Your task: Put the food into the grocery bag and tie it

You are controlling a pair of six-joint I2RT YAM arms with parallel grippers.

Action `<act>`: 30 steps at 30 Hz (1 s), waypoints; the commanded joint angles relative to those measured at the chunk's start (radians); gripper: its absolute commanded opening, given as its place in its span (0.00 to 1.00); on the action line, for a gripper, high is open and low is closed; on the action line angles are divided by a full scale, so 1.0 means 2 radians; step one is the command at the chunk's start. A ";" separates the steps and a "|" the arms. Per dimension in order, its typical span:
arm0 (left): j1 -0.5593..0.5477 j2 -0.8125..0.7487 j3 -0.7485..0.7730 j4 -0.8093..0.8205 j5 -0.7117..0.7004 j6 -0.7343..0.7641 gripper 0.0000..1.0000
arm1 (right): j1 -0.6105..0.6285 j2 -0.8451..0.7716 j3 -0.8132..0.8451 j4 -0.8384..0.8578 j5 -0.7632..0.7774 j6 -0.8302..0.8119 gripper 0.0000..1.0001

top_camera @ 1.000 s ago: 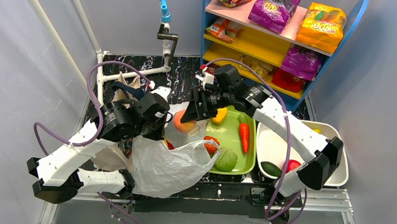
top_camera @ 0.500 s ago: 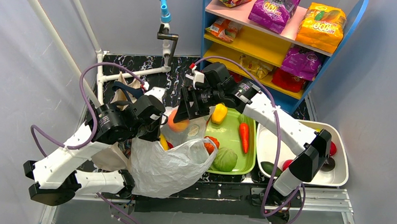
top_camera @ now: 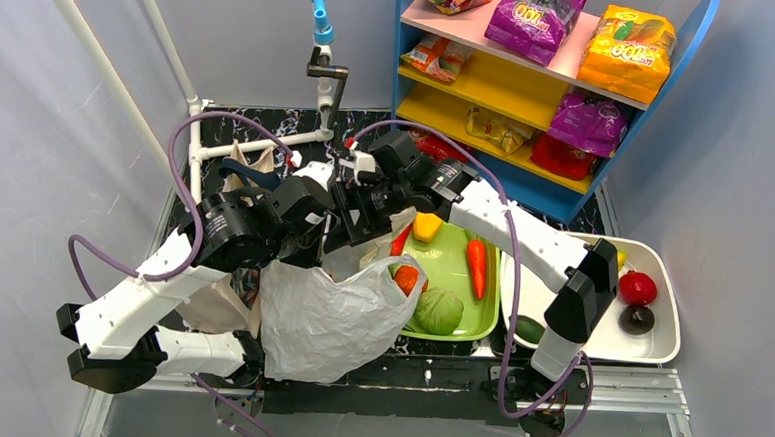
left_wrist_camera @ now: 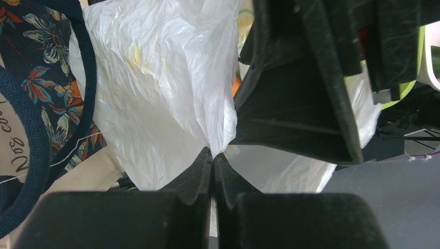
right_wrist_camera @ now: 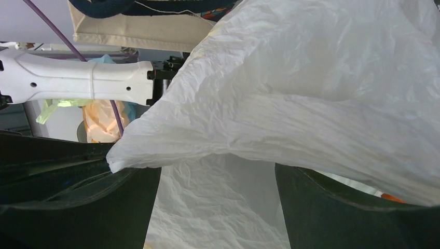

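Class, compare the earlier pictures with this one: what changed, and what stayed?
The right gripper moved left over the bag and opened; its peach is gone from view, probably dropped in. The left gripper stayed shut on the bag's edge.

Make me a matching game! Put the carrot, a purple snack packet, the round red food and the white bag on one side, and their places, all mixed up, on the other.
Things
1. carrot
2. purple snack packet
3. round red food
4. grocery bag

Places
A. pinched in the left end effector
B. in the white tub
C. on the green tray
D. on the shelf

Pairs: 1-C, 2-D, 3-B, 4-A
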 commanded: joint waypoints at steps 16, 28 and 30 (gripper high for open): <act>-0.001 -0.034 -0.026 -0.022 -0.013 -0.010 0.00 | -0.009 -0.061 0.120 -0.113 0.079 -0.091 0.89; -0.001 -0.038 -0.030 -0.023 -0.018 -0.014 0.00 | -0.027 -0.138 0.046 -0.123 0.295 -0.232 0.91; -0.001 -0.040 -0.032 -0.023 -0.019 -0.016 0.00 | -0.027 -0.135 0.033 -0.126 0.313 -0.255 0.92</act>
